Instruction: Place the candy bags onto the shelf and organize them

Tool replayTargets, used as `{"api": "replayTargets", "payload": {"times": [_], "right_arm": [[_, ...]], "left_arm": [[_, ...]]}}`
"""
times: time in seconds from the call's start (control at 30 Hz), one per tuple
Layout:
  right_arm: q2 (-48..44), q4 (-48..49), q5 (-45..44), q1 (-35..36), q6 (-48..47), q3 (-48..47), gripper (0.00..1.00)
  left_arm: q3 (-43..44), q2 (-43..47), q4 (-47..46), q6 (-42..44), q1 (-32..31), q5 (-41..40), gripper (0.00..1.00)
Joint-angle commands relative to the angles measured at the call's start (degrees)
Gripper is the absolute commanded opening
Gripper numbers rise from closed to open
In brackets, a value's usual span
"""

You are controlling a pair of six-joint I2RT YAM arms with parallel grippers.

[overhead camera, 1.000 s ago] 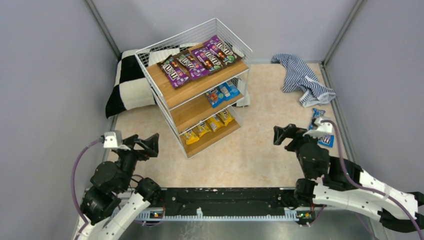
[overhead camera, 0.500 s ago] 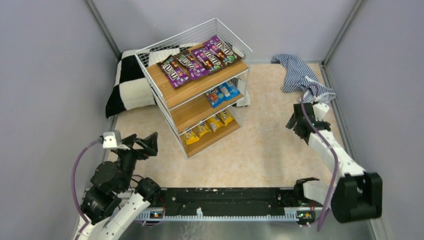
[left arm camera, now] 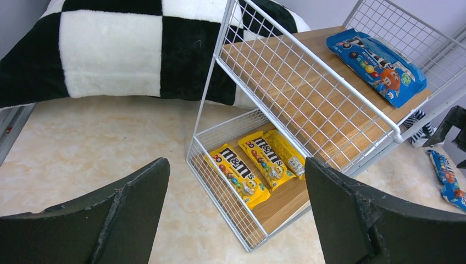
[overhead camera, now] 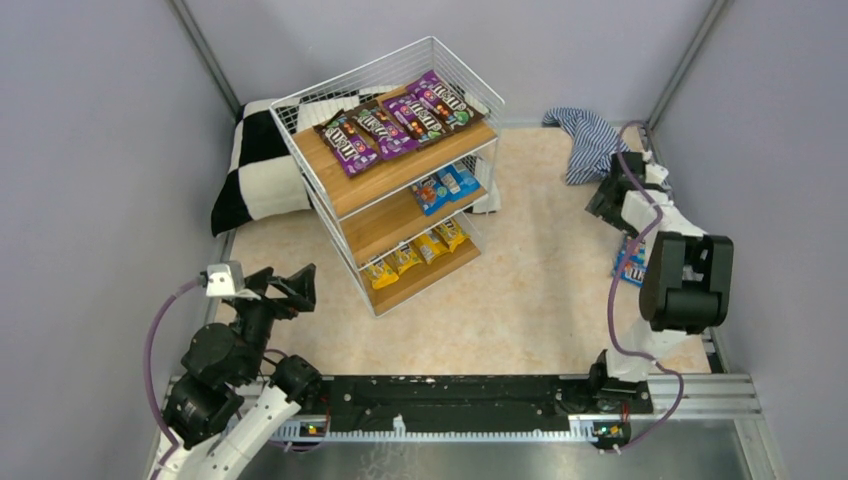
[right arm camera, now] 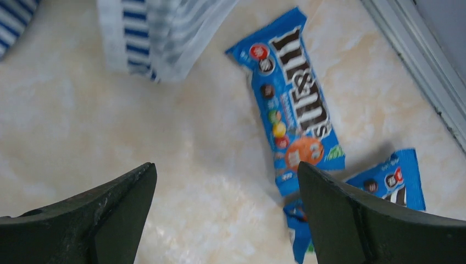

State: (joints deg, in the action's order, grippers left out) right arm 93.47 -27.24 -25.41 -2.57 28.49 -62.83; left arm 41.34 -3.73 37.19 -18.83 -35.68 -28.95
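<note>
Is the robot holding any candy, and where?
Nothing. The left claw and right claw are both open and empty; a blue candy bag lies below the right one.

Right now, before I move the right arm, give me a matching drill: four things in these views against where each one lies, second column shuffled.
Column one:
1. purple candy bags
2. yellow candy bags
3. loose blue candy bags
4. checkered cushion

Column two:
A. bottom board of the shelf
B. on the floor, far right
C. behind the shelf, to its left
D. top board of the shelf

Pairs: 1-D, 2-A, 3-B, 4-C
</note>
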Motion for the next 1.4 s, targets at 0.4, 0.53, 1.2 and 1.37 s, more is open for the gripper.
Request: {"api": "replayTargets", "payload": {"times": [0.4,0.53,1.2,1.37], "right_arm": [[17.56,5.99,12.26,-16.68,-7.44,-12.09,0.99],[15.72,9.3,17.16,-16.92,-8.5,-9.0,0.99],[1.14,11.07,25.67,12.14,-6.26,14.07,0.54],[-3.42,10.85,25.72,23.48,-13.43,15.89,0.54]], "left_arm": [[-0.71,0.48,-2.88,2.21,-0.19,1.3,0.98],[-0.76,0.4,-3.16,2.67,-0.25,1.9,0.99],[-0.93,0.15,-3.28,2.86,-0.19,1.84,0.99],[-1.0,0.03,-3.2,2.75,-0.14,1.53,0.99]]}}
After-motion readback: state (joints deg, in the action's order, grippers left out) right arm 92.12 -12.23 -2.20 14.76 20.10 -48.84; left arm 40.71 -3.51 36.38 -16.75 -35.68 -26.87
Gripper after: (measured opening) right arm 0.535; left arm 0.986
